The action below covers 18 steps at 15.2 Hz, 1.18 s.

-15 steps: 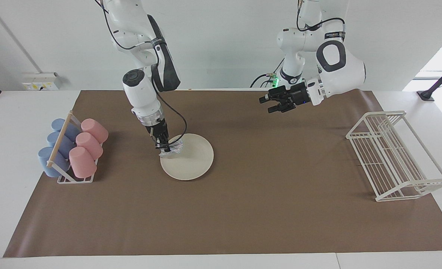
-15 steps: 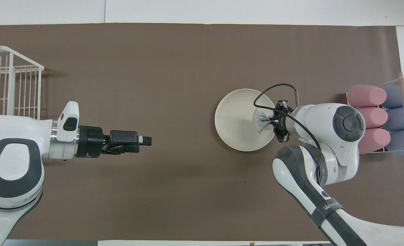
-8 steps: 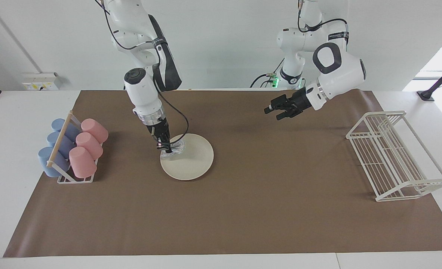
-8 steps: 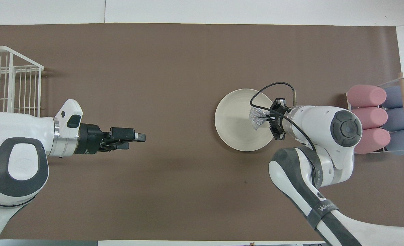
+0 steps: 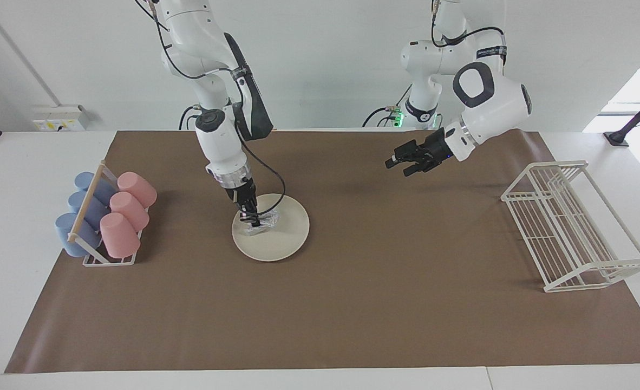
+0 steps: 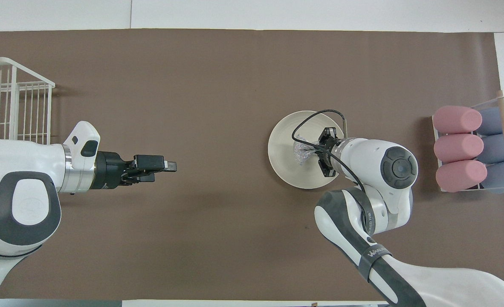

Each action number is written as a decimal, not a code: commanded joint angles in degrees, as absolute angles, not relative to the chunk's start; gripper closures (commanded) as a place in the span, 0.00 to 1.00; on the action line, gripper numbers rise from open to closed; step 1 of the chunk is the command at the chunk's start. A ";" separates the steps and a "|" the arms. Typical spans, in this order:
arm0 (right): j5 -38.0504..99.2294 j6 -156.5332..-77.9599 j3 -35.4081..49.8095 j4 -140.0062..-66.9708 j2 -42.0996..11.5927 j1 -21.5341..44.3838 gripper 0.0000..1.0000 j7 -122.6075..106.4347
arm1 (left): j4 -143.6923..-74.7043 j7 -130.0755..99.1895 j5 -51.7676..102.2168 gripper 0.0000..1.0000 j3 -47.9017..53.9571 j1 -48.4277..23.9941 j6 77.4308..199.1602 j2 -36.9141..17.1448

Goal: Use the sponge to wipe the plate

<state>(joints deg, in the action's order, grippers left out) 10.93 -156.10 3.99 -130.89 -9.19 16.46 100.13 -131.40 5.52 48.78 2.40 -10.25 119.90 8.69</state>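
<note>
The cream-white plate [image 5: 290,230] [image 6: 282,143] lies flat on the brown mat, toward the right arm's end of the table. On it rests the crinkly silvery sponge [image 5: 266,221] [image 6: 299,153], near the plate's middle. My right gripper [image 5: 255,220] [image 6: 315,152] points down onto the plate and is shut on the sponge, pressing it against the surface. My left gripper [image 5: 399,164] [image 6: 166,166] hangs open and empty over bare mat, well apart from the plate.
A rack of pink and blue cups [image 5: 106,216] [image 6: 469,147] lies at the right arm's end of the mat. A white wire dish rack [image 5: 569,222] [image 6: 9,102] stands at the left arm's end. The right arm's black cable [image 6: 316,115] loops over the plate.
My right gripper has dragged the sponge from the plate's rim to its middle, toward the left arm's end. The left gripper has drawn back a little toward its own end.
</note>
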 commanded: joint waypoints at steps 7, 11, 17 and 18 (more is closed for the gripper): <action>12.04 -161.02 4.22 -129.73 -10.55 23.90 1.00 109.59 | -130.43 -2.10 38.67 0.00 2.28 -13.62 125.77 7.03; 12.04 -160.93 4.13 -129.99 -10.46 23.38 1.00 109.34 | -130.08 -2.81 38.67 0.00 2.29 -13.62 125.95 7.03; 12.13 -160.58 3.87 -130.52 -14.76 18.03 1.00 102.85 | -130.25 -3.34 38.67 0.00 2.29 -13.54 125.95 7.03; 12.13 -160.23 3.78 -130.87 -14.85 16.80 1.00 101.53 | -130.25 -3.43 38.67 0.00 2.29 -13.54 125.95 7.03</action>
